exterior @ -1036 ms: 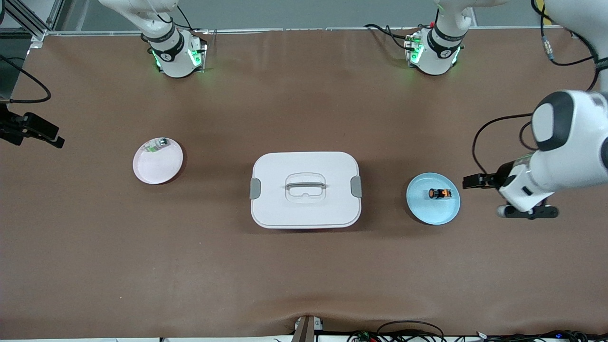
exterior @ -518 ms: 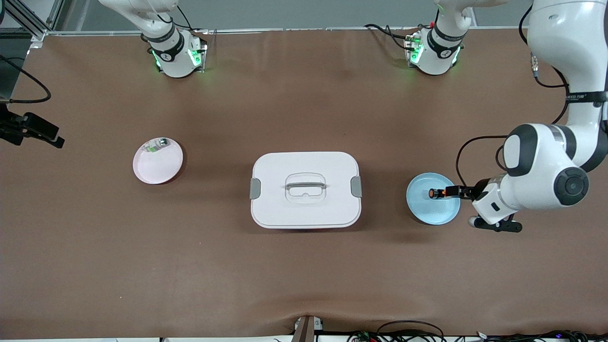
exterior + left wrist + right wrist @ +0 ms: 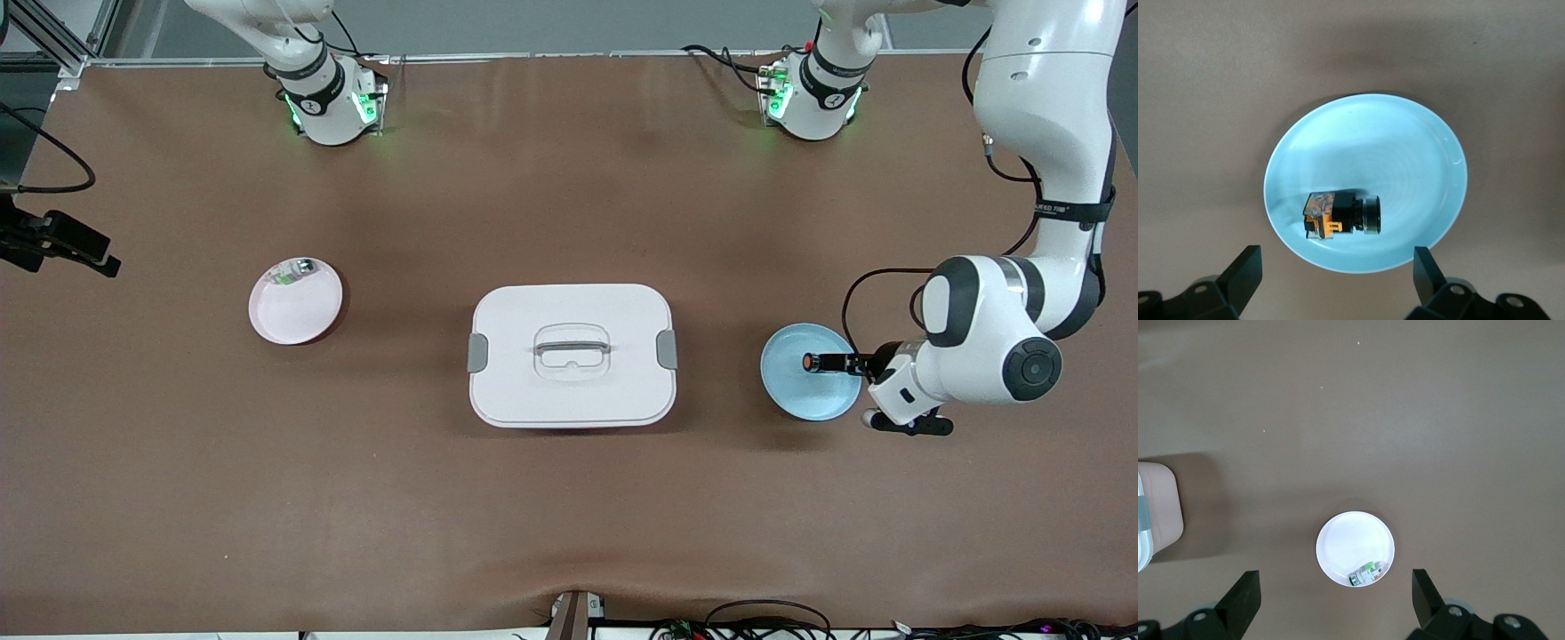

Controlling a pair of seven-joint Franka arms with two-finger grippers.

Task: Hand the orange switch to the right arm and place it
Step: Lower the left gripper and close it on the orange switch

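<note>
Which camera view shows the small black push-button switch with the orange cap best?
The left wrist view: the small black push-button switch with orange parts lies unobstructed on the light blue round plate. The front view shows it tiny, partly covered. The right wrist view misses it.

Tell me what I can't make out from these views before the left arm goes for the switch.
- Front view: the left gripper covers most of the orange switch on the blue plate.
- Front view: the right gripper is partly out of frame.
- White box: lid on, contents hidden.
- Pink plate: the clear-and-green part is too small for detail.
</note>
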